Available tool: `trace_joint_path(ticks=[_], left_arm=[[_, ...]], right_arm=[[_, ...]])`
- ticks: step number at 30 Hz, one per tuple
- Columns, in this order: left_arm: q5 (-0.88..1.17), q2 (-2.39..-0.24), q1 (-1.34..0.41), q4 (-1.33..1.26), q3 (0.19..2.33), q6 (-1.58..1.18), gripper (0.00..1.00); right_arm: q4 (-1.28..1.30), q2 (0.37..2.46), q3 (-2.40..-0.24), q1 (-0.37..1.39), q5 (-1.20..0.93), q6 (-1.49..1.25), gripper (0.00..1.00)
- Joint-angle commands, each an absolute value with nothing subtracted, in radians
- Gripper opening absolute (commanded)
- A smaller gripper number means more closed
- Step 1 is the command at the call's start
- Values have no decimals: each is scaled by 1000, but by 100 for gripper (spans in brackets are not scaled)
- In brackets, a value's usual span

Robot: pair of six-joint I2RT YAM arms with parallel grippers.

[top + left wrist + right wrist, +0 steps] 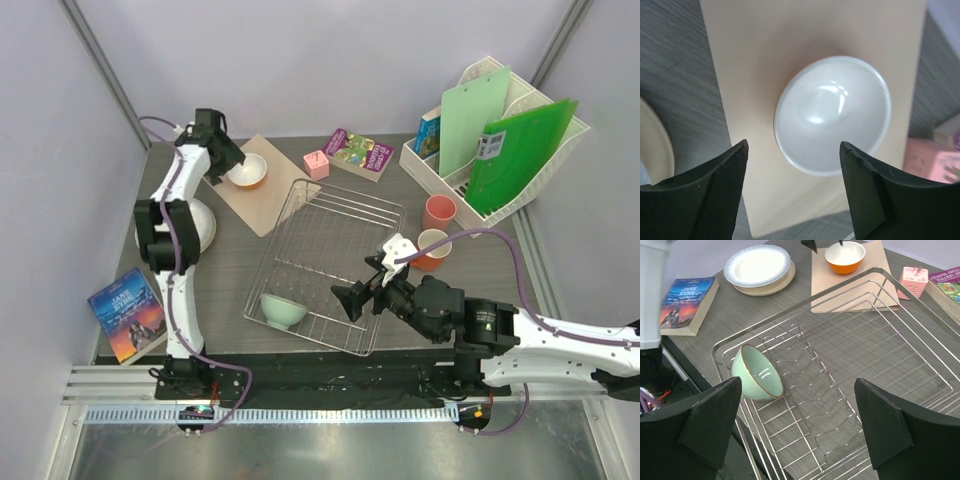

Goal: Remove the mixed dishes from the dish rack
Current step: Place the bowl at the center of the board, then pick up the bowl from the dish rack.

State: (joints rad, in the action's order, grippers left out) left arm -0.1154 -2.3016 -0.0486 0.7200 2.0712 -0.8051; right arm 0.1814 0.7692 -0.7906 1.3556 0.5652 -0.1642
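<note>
The silver wire dish rack (pixel 340 215) sits mid-table and also shows in the right wrist view (pixel 875 340). A mint-green bowl (pixel 283 310) lies tipped on its side in the rack's near left corner (pixel 757 372). My right gripper (pixel 356 297) is open and empty, hovering over the rack's near side, right of that bowl (pixel 797 384). An orange bowl (pixel 247 171) with a white inside (pixel 832 115) stands on a tan board (pixel 262 205). My left gripper (pixel 230 160) is open just above it (pixel 794 147). Stacked plates (pixel 203 225) lie left of the rack. A pink cup (pixel 438 212) and an orange cup (pixel 433 248) stand right of it.
A white file organizer (pixel 500 135) with green folders stands at the back right. A book (pixel 358 153) and a small pink box (pixel 316 164) lie behind the rack. Another book (pixel 127 312) lies at the near left. Grey walls close both sides.
</note>
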Motion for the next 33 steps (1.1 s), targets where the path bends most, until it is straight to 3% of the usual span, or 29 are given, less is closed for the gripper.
trace_joint_path(ticks=[1,7,9,11,12,16,20,25,33], left_arm=[[-109,-1978,-35,698,1948,-853,73],[-49,-1575,-136,601,1601,-842,72],[-206,-1491,-261,658,1528,-821,72],[-277,-1398,-340,702,1421,-824,71],[-285,-1369,-388,709,1378,-857,71],[-224,-1182,-410,634,1111,-910,71],[-250,-979,-410,623,1022,-910,71],[-293,-890,-410,722,1023,-877,72],[-290,-821,-410,741,954,-871,72]], right_arm=[[163,795,-808,1358,661,-198,100],[164,888,-836,1294,690,-305,100],[207,943,-864,1218,527,-398,100],[222,985,-890,1028,325,-466,100],[207,1017,-893,969,91,-491,100],[115,1051,-890,913,-200,-411,95],[97,1072,-907,920,-365,-293,86],[72,1074,-891,950,-511,-192,83],[17,1273,-903,1020,-531,-155,81]])
